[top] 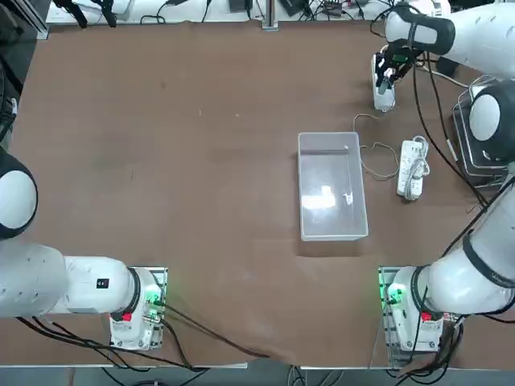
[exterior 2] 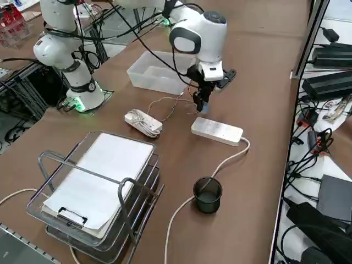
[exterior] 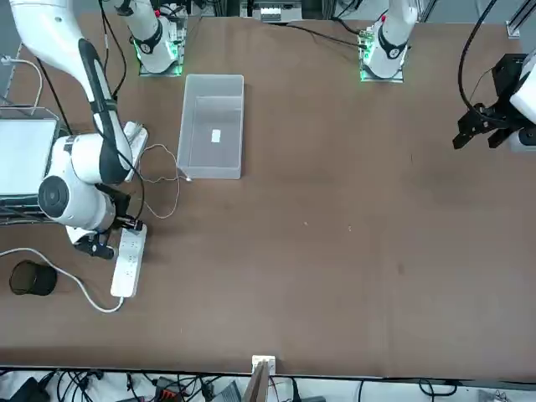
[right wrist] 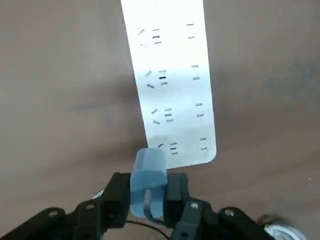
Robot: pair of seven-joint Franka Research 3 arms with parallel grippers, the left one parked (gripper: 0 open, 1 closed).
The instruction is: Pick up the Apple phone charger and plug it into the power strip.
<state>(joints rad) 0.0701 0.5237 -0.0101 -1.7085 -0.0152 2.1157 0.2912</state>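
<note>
I look for names or words on things, but I cannot read any writing anywhere. My right gripper [right wrist: 148,192] is closed on the Apple phone charger [right wrist: 148,182], a small pale block pinched between the two black fingers [right wrist: 118,192]. It hangs just above the near end of the power strip [right wrist: 170,82], the long smooth white bar with rows of small slots. I cannot tell if the charger touches the strip or sits a little above it. In the side view the right gripper [exterior 2: 201,102] is over the end of the power strip [exterior 2: 217,131] away from the thick cord [exterior 2: 192,202], which runs off past a small black cup [exterior 2: 208,194]. A thin pale wire [exterior 2: 168,104] trails from the charger across the table toward the clear plastic bin [exterior 2: 157,72]. Near that wire lies another white strip [exterior 2: 143,122] with its cord bundled on top, apart from the smooth one. A wire tray with white paper [exterior 2: 99,184] stands at the table's right edge. From the top, my arm hides most of the power strip [top: 384,96], and I only see a bit of it under the gripper [top: 388,79]. In the front view the arm's round white joint covers the charger, so only the long body of the power strip [exterior: 128,261] shows. The charger's prongs are hidden in every view.
</note>
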